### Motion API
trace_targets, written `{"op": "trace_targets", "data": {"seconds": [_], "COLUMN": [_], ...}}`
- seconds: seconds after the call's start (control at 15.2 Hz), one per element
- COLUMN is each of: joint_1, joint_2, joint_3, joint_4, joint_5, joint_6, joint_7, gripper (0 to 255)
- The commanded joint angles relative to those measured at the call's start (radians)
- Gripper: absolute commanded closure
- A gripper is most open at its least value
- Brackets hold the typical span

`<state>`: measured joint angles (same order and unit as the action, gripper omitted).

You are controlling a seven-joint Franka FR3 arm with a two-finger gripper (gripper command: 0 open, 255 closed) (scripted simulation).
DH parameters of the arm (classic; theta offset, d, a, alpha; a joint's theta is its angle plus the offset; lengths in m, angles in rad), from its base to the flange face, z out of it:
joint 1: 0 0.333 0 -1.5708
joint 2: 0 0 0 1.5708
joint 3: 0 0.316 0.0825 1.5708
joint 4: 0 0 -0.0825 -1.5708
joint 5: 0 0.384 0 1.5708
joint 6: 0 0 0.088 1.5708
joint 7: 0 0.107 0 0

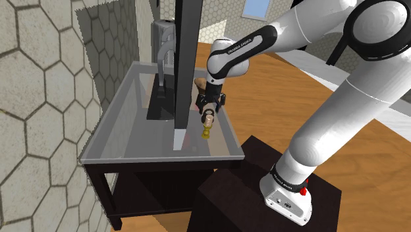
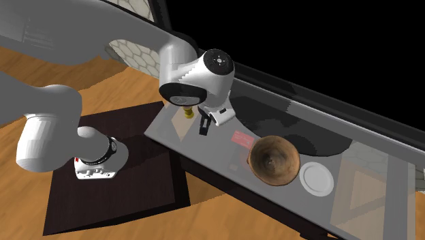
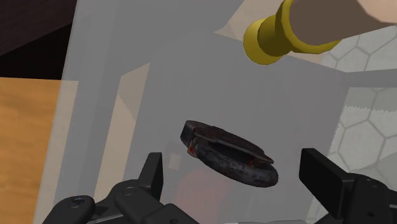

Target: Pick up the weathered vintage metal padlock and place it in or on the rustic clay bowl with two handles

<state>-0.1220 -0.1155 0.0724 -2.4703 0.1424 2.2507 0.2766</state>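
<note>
- Padlock (image 3: 229,156): dark and rust-flecked, it stands on its edge on the glass table top (image 3: 127,95), directly between the two fingers of the gripper (image 3: 234,167).
- Gripper state: released. The fingers (image 3: 153,175) stand apart, one on each side of the padlock, and neither touches it; bare glass shows between each finger and the padlock.
- A yellow-necked tan object (image 3: 299,28) lies beyond the padlock, ahead of the fingertips and apart from it.
- In the second exterior view, the gripper hangs over the table end nearest the stand (image 2: 136,177). The yellow neck sits at 10 o'clock from the gripper, just beside it.
- Bowl (image 2: 274,160): brown and round, it stands upright on the same table at 4 o'clock from the gripper, well apart from it.
- A red card (image 2: 242,139) lies flat between the gripper and the bowl, at 10 o'clock from the bowl and near its rim.
- A white plate (image 2: 317,178) sits at 4 o'clock from the bowl, just beside it.
- In the shoulder view, the arm (image 1: 329,105) rises from the stand and reaches toward 10 o'clock, with the gripper pointing down at the table.
</note>
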Motion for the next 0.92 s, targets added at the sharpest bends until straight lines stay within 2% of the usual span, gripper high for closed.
{"op": "trace_targets", "data": {"seconds": [0.0,0.4,0.46,0.86], "joint_1": [0.001,0.001,0.001,0.001], "joint_2": [0.006,0.006,0.006,0.007], "joint_3": [0.001,0.001,0.001,0.001], "joint_4": [-0.005,-0.005,-0.005,-0.005], "joint_5": [0.001,0.001,0.001,0.001], "joint_6": [0.012,0.012,0.012,0.012], "joint_7": [0.0,0.0,0.0,0.0], "gripper": [0,0,255,255]}}
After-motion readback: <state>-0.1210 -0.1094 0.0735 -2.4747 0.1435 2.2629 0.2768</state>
